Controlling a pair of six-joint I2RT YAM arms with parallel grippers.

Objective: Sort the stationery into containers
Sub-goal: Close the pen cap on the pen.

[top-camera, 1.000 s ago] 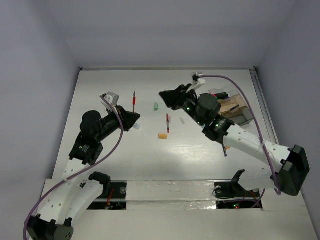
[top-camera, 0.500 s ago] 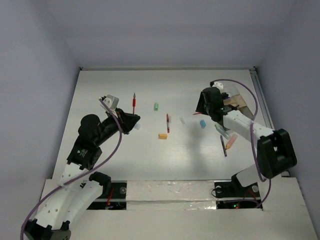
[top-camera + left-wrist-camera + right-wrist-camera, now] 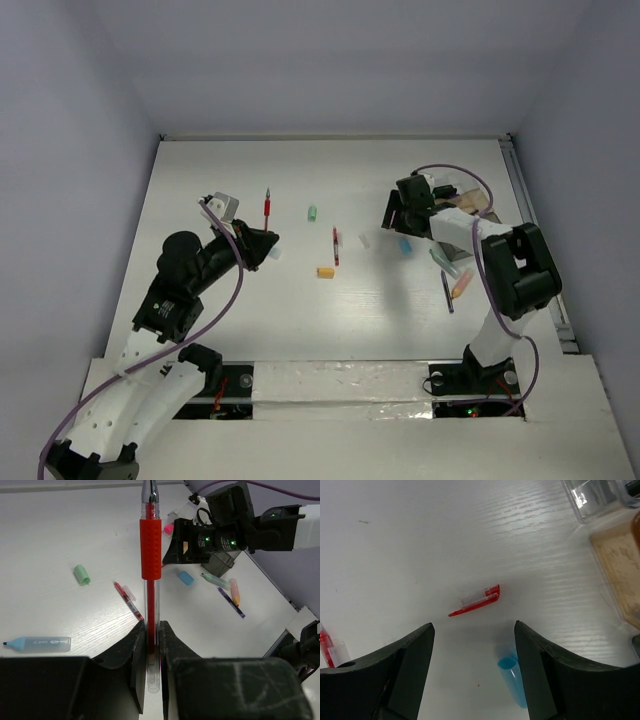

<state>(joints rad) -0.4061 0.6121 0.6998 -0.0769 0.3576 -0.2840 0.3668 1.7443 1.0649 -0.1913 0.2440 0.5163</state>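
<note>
Well, the left gripper (image 3: 151, 635) is clamped on a red pen (image 3: 150, 550) that points out over the table (image 3: 60, 535); the right gripper (image 3: 472, 655) hangs with its jaws wide apart above a red pen cap (image 3: 479, 599) and a blue cap (image 3: 512, 680); the clear box (image 3: 615, 555) lies near them.

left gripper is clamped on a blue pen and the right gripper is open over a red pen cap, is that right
Not quite. The pen clamped in the left gripper is red, not blue; the left wrist view shows its red grip and red ink. The rest holds: the right gripper is open over the red pen cap.
</note>
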